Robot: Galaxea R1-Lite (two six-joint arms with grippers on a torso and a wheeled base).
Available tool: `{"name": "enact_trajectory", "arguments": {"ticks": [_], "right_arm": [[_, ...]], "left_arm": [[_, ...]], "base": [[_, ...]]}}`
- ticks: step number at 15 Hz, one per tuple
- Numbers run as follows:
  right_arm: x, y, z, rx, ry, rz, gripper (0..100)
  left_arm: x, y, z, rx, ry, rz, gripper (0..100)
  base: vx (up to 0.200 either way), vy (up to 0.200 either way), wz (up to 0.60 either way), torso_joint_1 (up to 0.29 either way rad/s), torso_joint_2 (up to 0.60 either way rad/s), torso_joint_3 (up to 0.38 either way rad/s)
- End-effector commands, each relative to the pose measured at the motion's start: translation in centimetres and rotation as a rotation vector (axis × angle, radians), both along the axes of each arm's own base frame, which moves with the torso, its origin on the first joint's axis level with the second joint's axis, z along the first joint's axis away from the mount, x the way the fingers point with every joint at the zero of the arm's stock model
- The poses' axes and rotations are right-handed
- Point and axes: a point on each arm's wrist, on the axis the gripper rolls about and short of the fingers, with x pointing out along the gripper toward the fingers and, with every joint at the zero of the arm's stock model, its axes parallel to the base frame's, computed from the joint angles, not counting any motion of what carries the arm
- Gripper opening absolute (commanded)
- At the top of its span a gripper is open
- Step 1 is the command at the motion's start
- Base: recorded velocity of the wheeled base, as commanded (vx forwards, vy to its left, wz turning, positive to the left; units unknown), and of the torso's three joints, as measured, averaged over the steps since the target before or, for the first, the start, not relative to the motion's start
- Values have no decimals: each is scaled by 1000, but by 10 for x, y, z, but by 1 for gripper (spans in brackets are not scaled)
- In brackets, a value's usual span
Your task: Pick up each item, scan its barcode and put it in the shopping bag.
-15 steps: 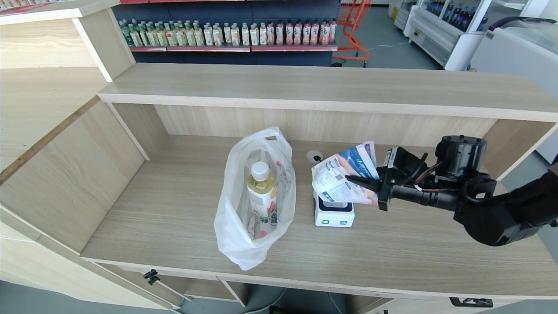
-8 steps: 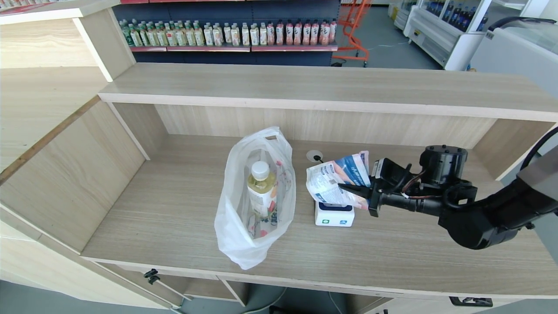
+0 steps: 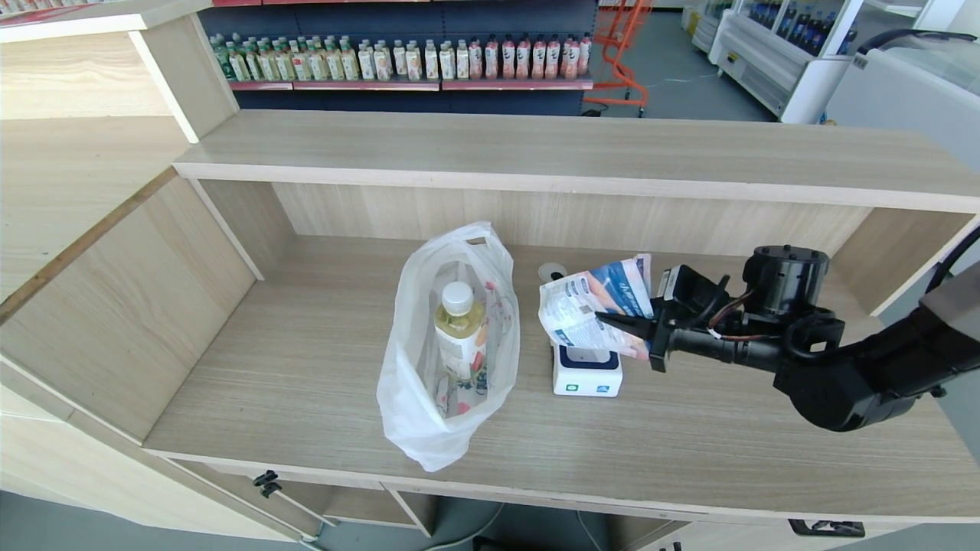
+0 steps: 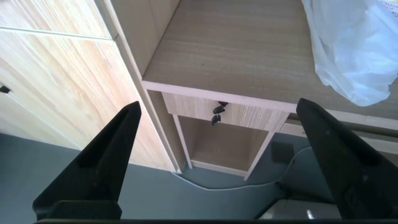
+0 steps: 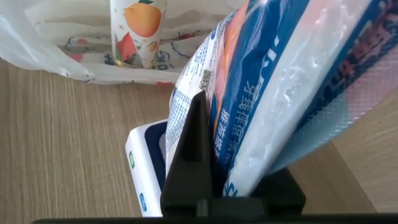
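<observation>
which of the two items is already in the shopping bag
The white-capped bottle, standing inside the shopping bag. The blue and white packet is outside it, gripped by the right hand above the white scanner.

- black right arm (image 3: 865, 375), bulky rounded links
- black cylindrical joint cap (image 3: 788, 275) at wrist
- thin red and black cables (image 3: 727, 310) looped beside cap
- right gripper (image 3: 612, 317), slim pointed black fingers (image 5: 196, 149)
- left gripper (image 4: 219, 106), broad tapering prongs, same black

Crinkled blue and white packet (image 3: 583, 302) being held tilted in the right gripper (image 3: 612, 318) just above a small white scanner (image 3: 587, 375) sitting on the table (image 3: 306, 367), white plastic shopping bag (image 3: 417, 432) lying open beside it, holding an upright bottle (image 3: 459, 333)
</observation>
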Motion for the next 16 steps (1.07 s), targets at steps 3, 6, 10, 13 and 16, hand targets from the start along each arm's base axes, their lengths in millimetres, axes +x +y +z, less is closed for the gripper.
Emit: {"name": "enact_trajectory", "arguments": {"ticks": [3,6,10,13,16], "right_arm": [[-1,11,22,101,49,11,0],[3,37,47,275,164,-61,0],[15,63,35,384,341,-185,0],[32,84,20,371,371,-157,0],[53,94,7,376,365,-157,0]], "left_arm": [[0,0,0,0,0,0,100],[0,0,0,0,1,0,100],[0,0,0,0,0,0,100],[0,0,0,0,0,0,100],[0,0,0,0,0,0,100]], "base": [[0,0,0,0,0,0],[0,0,0,0,0,0],[0,0,0,0,0,0],[0,0,0,0,0,0],[0,0,0,0,0,0]]}}
